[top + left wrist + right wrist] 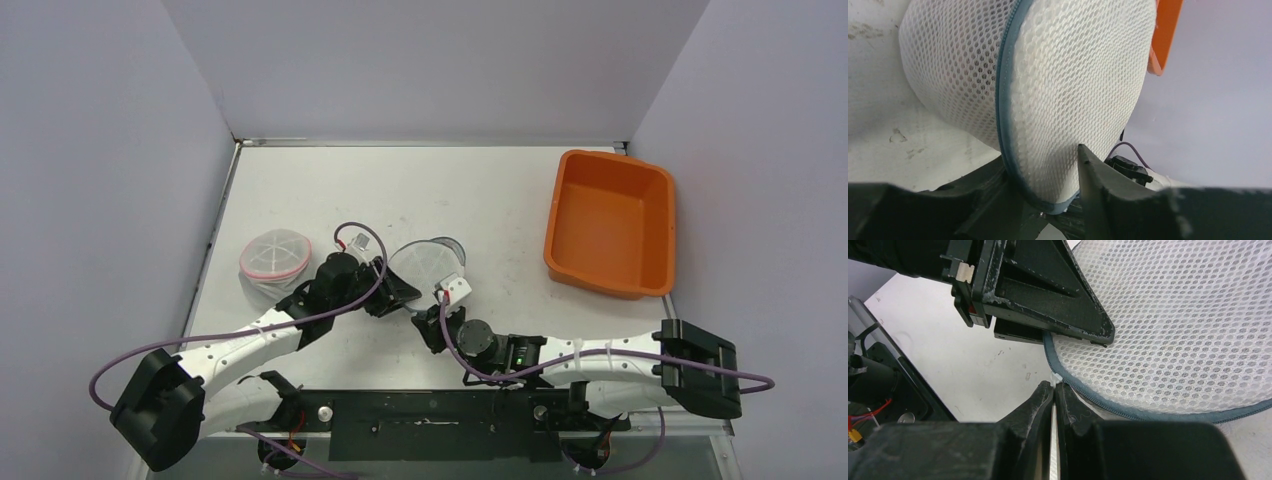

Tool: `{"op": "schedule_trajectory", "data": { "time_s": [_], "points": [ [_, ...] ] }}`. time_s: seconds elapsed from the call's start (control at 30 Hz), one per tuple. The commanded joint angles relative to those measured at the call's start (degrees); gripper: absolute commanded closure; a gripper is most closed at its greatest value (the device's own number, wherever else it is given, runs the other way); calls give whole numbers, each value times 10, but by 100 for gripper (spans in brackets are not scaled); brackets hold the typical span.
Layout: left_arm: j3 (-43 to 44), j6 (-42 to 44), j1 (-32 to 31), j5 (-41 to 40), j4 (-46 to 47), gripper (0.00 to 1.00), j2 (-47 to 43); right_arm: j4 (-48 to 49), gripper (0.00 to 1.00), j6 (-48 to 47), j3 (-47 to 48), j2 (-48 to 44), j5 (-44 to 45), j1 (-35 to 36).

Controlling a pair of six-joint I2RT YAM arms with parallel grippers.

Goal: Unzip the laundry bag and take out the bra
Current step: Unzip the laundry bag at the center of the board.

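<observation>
The laundry bag (425,260) is a white mesh dome with a grey-blue zipper (1004,100) round its rim, lying mid-table. My left gripper (396,292) (1043,162) straddles the bag's near edge, one finger (1048,295) on top of the mesh and one under it, closing on the fabric. My right gripper (428,318) (1054,385) is shut on the white zipper pull (1055,377) at the bag's (1173,325) rim. The bra is hidden.
A second round mesh pouch with pink trim (274,257) lies left of the left wrist. An orange tub (612,222) stands at the right, also seen as an orange edge (1164,37). Both arms crowd the near middle of the table.
</observation>
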Motion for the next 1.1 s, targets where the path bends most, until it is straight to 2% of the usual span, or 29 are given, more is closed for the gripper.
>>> {"op": "schedule_trajectory", "data": {
  "time_s": [0.0,0.27,0.5,0.63,0.83,0.9,1.0,1.07],
  "points": [
    [18,-6,0,-27,52,68,1,3,95,4,5,-39,14,-1],
    [23,2,8,-26,47,100,6,-62,95,7,-11,-94,45,0],
    [18,15,23,-9,51,100,4,-139,95,18,-30,-155,87,-23],
    [26,34,35,28,61,100,18,-166,95,19,-37,-192,92,-41],
    [93,103,58,105,53,99,74,-180,95,5,-44,-224,79,-42],
    [125,124,61,115,40,87,102,-170,95,7,-49,-219,73,-41],
    [140,123,64,117,22,38,121,-142,95,15,-51,-200,63,-40],
    [130,115,64,106,8,18,110,-119,95,17,-50,-184,53,-40]
  ]
}}
